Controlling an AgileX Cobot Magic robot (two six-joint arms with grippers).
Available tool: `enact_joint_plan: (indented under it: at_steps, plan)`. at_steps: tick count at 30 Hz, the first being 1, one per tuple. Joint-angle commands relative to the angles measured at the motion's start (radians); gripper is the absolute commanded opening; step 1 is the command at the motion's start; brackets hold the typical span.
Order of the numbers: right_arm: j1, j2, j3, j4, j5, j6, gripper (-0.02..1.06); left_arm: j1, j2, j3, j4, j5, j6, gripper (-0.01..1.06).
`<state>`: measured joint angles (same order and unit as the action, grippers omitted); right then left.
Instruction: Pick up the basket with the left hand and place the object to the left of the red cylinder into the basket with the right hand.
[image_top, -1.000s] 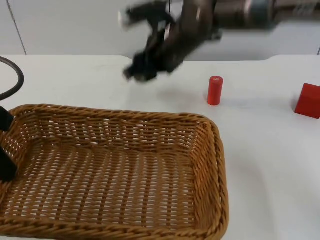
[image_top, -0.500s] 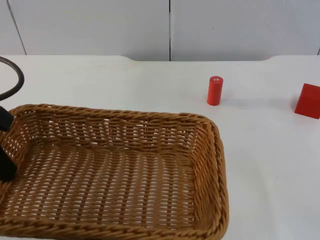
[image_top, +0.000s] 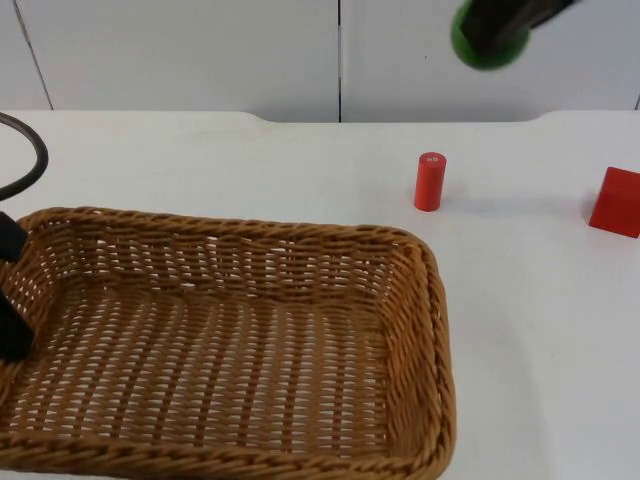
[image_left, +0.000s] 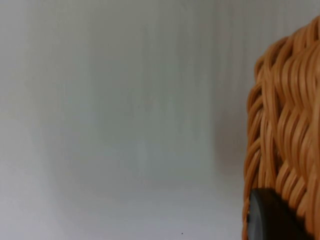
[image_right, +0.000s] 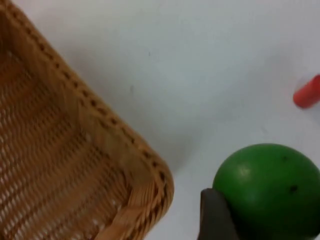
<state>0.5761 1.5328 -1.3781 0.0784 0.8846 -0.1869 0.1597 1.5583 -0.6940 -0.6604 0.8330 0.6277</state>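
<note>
While left pincer grips basket, right pincer holds green ball aloft.

I see a red cube resting on the white table near the right edge. Behind the table stands the grey partition wall, divided by a dark vertical seam.

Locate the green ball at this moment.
The green ball is held in the right gripper, high above the table's far side, up and right of the red cylinder.
</note>
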Motion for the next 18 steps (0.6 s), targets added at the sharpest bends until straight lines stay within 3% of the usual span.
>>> enact_joint_plan:
  at_steps: [1, 8, 18]
  plan:
    - [0.004, -0.024, 0.03, 0.0, -0.013, 0.003, 0.0, 0.002, -0.012, 0.002, -0.026, 0.007, 0.004, 0.0]
    - [0.031, -0.022, 0.035, 0.0, 0.008, -0.003, 0.0, 0.002, -0.012, 0.002, -0.031, 0.007, 0.004, 0.0]
    - [0.251, 0.07, 0.035, -0.006, -0.017, -0.034, 0.0, 0.002, -0.012, 0.002, -0.031, 0.009, 0.004, 0.0]
